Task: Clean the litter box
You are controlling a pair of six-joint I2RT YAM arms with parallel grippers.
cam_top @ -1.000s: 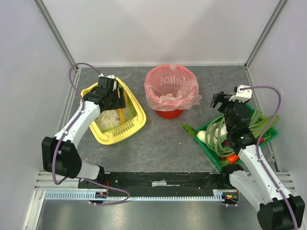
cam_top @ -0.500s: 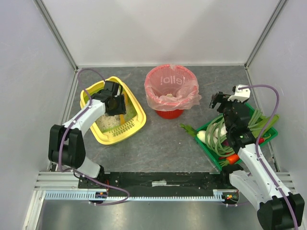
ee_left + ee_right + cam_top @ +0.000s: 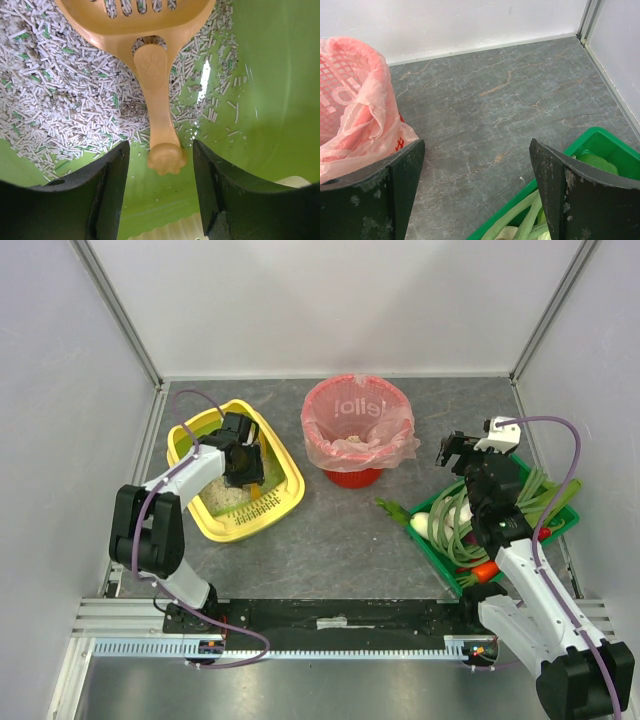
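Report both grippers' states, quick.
Left gripper: open, straddling the scoop handle in the litter box, not gripping it.
Right gripper: open, holding nothing.

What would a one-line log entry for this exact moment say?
stage: scoop handle not yet gripped | left fingers: open, either side of it, inside litter box | right fingers: open, above table beside red bin

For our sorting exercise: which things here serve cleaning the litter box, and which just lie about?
Job: yellow plastic litter box, green inside; orange slotted plastic scoop; probably round red bin with pink bag.
Lying about: green plastic tray of vegetables.
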